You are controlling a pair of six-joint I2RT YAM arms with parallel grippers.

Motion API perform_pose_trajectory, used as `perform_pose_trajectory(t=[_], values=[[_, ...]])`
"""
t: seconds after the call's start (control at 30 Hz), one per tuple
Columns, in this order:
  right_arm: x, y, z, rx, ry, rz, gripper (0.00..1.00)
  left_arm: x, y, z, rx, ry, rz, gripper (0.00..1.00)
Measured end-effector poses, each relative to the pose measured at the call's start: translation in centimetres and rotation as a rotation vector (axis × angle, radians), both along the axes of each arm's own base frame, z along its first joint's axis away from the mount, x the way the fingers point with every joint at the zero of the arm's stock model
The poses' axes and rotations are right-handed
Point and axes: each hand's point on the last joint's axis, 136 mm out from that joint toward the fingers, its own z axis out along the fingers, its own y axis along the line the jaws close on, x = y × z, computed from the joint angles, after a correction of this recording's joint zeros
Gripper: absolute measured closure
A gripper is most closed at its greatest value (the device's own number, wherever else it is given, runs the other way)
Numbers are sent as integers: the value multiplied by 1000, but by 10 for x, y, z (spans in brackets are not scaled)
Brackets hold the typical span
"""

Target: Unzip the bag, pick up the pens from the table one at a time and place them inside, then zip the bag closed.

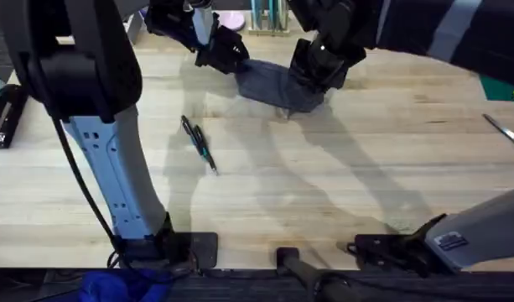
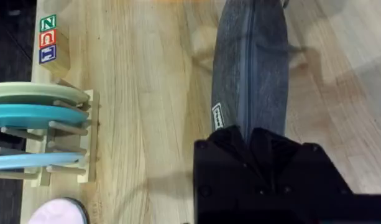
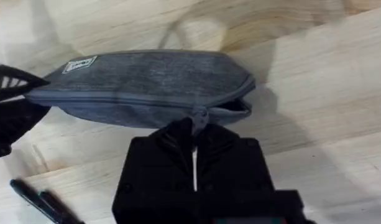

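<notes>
Left gripper (image 1: 225,52): clamped on one end of the soft grey-blue fabric pouch (image 1: 269,81)
Right gripper (image 3: 194,127): pinching the zipper pull (image 3: 198,116) at the pouch's other end
Unzipping: draw the pull straight along the pouch, anchor steady
Pens (image 1: 199,143): near the pouch, on the light wooden table (image 1: 340,176)

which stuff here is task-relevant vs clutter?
In play: the bag, the pens on the table, the left tool shut on one end of the bag, the right tool shut on the zipper pull.

Clutter: scissors, plate rack, lettered block.
</notes>
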Motion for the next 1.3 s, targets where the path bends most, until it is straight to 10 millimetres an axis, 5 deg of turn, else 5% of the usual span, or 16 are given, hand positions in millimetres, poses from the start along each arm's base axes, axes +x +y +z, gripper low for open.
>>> perform_pose_trajectory(t=[0.67, 1.3], values=[[13, 14, 8, 45, -54, 53, 970, 1, 0, 0, 0, -5, 0, 959], [23, 48, 17, 144, -125, 117, 970, 2, 1, 0, 3, -7, 2, 959]])
